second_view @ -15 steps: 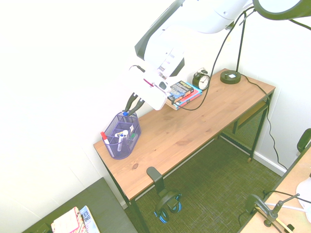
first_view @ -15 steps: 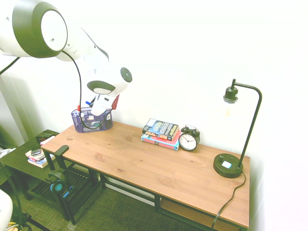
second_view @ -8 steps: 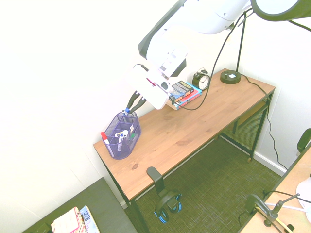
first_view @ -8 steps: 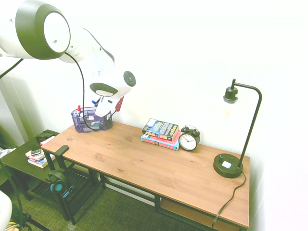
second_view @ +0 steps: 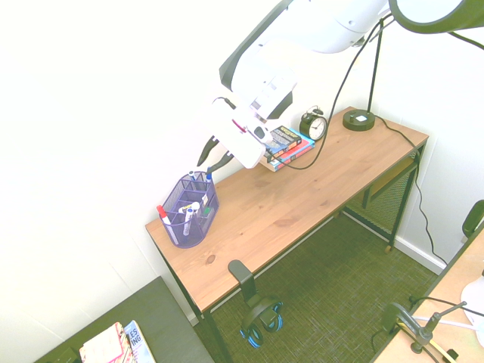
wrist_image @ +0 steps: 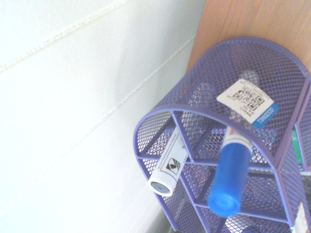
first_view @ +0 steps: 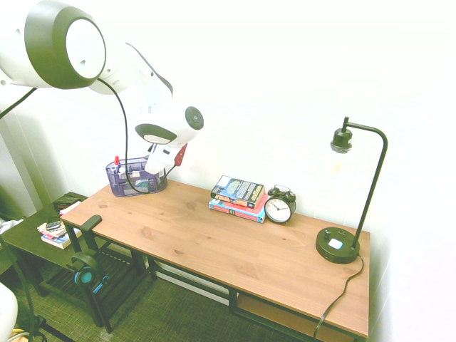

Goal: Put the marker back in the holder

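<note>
Purple mesh is what sits below my claw: the translucent purple rectangular mesh holder (second_view: 190,206) stands at the wall end of the wooden desk (second_view: 302,189). A red-capped pen (second_view: 162,213) leans at its outer end, farthest from me. Nearer me, the slim blue marker (second_view: 208,176) now stands in a back compartment by the wall, its cap poking above the rim; in the wrist view it (wrist_image: 229,175) rests upright beside a white-barrelled pen (wrist_image: 167,167) in the neighbouring cell. My claw (second_view: 214,153) has lifted clear of the holder and hangs above and just beside it, fingers spread and pinching nothing. A moment ago those fingers were down at the marker's cap; now there is open air between us. I judge the marker delivered and the task essentially finished, with only a retreat left.
</note>
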Robot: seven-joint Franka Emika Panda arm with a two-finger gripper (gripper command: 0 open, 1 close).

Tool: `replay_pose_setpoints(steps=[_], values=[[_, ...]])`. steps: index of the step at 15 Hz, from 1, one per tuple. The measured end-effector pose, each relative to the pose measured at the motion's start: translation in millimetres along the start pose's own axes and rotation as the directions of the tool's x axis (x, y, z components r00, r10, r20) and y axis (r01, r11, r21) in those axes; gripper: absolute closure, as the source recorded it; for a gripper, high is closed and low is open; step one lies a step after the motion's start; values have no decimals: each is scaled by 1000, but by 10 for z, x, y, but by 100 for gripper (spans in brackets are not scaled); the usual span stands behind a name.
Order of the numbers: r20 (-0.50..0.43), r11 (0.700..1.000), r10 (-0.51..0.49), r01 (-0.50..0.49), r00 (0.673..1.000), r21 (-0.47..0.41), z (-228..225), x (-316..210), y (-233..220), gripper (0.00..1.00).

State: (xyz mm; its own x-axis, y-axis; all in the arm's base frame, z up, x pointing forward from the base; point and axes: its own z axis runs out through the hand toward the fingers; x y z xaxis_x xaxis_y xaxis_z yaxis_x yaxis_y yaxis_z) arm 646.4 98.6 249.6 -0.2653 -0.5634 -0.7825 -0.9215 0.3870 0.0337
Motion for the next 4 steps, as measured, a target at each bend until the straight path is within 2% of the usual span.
replay_pose_setpoints(steps=[4], values=[[-13,998,-56,57,998,35,-198,-193,-94,0]])
